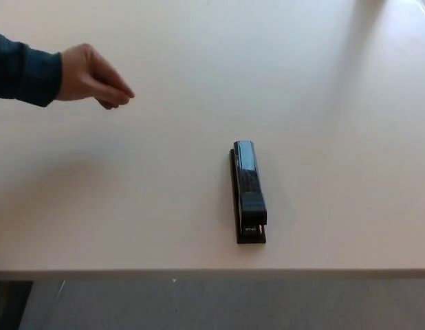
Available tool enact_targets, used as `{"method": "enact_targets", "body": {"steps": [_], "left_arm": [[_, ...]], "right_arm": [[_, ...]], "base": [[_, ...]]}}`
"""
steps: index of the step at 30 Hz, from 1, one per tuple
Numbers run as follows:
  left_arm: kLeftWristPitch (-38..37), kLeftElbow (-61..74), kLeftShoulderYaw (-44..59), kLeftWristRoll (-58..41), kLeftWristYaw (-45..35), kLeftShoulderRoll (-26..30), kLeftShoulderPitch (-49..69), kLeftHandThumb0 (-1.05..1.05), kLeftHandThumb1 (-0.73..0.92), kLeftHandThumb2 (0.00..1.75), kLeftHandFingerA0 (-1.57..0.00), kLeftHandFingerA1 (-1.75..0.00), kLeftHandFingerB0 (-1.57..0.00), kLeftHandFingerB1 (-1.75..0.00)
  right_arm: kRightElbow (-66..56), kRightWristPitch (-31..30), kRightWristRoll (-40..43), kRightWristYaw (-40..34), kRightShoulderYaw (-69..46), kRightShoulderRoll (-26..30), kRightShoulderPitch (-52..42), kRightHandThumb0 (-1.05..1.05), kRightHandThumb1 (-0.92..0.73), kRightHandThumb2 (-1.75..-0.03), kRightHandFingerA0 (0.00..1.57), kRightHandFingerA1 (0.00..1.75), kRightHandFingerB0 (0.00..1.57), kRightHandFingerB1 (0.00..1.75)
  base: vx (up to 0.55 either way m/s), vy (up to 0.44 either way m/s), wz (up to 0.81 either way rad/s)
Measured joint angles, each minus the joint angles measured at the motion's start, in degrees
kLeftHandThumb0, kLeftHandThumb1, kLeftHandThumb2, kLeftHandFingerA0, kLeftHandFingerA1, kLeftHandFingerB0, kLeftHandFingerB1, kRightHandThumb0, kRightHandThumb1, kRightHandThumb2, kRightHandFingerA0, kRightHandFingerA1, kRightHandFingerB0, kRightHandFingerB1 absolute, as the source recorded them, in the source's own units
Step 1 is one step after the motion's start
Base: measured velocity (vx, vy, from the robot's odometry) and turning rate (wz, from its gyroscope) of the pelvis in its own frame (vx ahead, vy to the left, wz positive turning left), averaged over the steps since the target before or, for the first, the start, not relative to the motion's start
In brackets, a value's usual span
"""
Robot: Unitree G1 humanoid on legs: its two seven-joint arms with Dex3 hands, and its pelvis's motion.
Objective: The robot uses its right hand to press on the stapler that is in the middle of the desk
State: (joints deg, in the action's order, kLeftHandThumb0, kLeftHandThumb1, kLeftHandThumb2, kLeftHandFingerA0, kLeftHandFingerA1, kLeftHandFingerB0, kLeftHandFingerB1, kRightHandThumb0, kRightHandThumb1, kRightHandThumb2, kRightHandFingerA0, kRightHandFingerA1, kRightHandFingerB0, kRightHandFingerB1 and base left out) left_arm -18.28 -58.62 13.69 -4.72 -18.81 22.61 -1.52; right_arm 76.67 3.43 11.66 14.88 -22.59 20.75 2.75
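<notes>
head view: a long, narrow black stapler with a glossy top lies flat on the pale, cream-coloured desk top. it sits a little right of the picture's centre and near the desk's front edge. its length runs roughly front to back, with a slight lean; the far end carries a bright reflection, and the near end shows the open hinge part above its base. nothing touches the stapler.

a person's hand reaches in from the upper left of the picture, over the desk, with its fingers curled loosely together and pointing toward the right. a dark blue sleeve covers the wrist and forearm up to the picture's left border. this hand is well apart from the stapler, and a soft shadow lies on the desk below it.

neither the robot's left hand nor its right hand appears in the picture, so whether their fingers are apart or together cannot be told.

a grey floor shows below the desk's front edge.
</notes>
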Motion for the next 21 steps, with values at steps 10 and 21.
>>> {"method": "enact_targets", "body": {"steps": [10, 21], "left_arm": [[-0.02, -0.07, -0.03, -0.01, 0.00, 0.00, 1.04, -0.52, 0.92, 0.95, -0.09, -0.35, 0.00, -0.23], [-0.03, 0.07, -0.11, 0.02, 0.15, 0.01, 1.32, -0.49, 0.92, 0.92, -0.08, -0.33, 0.00, -0.23]], "right_arm": [[-2.89, 3.23, -0.35, 8.99, 3.32, -0.24, 0.62, -0.80, -0.65, -0.88, 0.00, 0.02, 0.00, 0.03], [-3.13, 6.74, -0.67, 13.73, 4.41, -0.25, 0.60, -0.83, -0.67, -0.92, 0.00, 0.03, 0.00, 0.03]], "base": [[0.00, 0.000, 0.00], [0.00, 0.000, 0.00]]}}
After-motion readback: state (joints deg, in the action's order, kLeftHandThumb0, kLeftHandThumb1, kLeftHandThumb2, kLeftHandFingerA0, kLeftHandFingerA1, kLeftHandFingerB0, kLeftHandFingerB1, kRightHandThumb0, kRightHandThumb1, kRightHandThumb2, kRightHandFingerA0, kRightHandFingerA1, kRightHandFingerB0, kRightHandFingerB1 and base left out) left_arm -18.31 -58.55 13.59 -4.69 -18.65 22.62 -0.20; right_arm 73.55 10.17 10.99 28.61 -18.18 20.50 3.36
